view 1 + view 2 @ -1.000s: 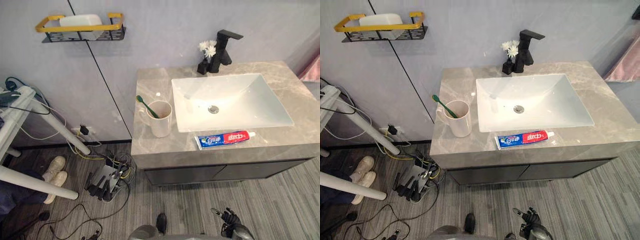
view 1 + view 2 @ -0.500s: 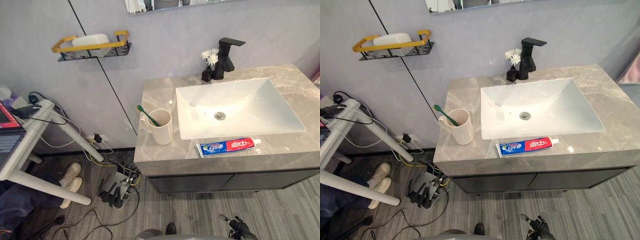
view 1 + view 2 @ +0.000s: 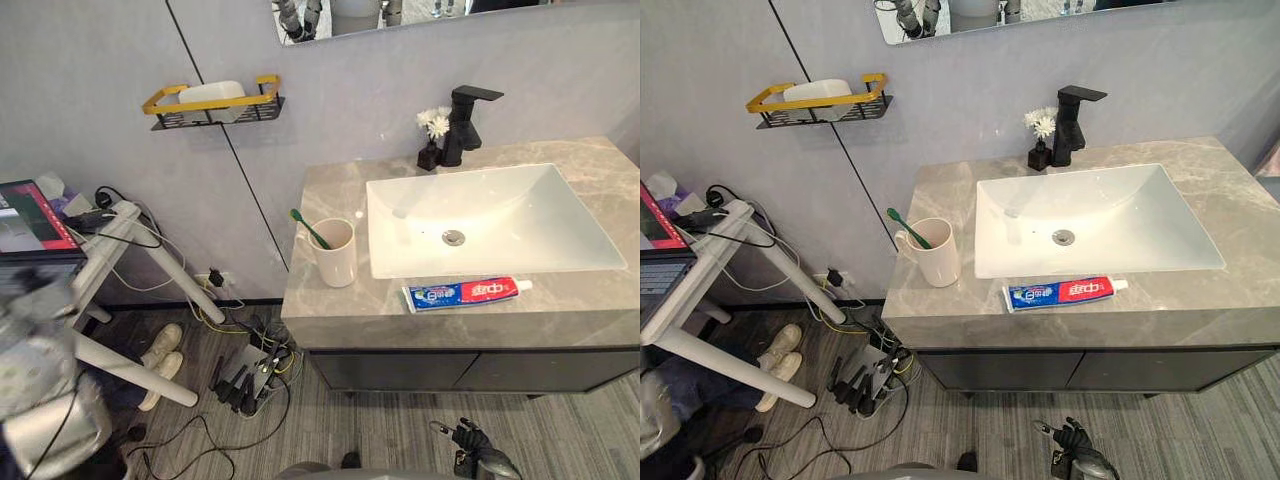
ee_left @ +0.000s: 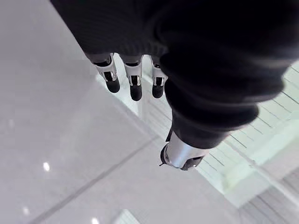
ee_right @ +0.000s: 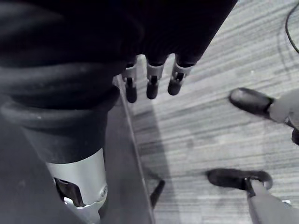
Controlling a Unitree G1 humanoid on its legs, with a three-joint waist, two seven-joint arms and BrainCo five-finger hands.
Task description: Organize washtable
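Now, watch the toothpaste tube: it lies right of centre, just beside the counter's front edge, so a sweeping reach could push it off. Your right hand, at the bottom edge, and left hand hang empty, fingers loosely apart. The cup, left of the sink, holds a green toothbrush.

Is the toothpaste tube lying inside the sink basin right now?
No, the toothpaste tube lies flat on the counter in front of the sink, outside the basin.
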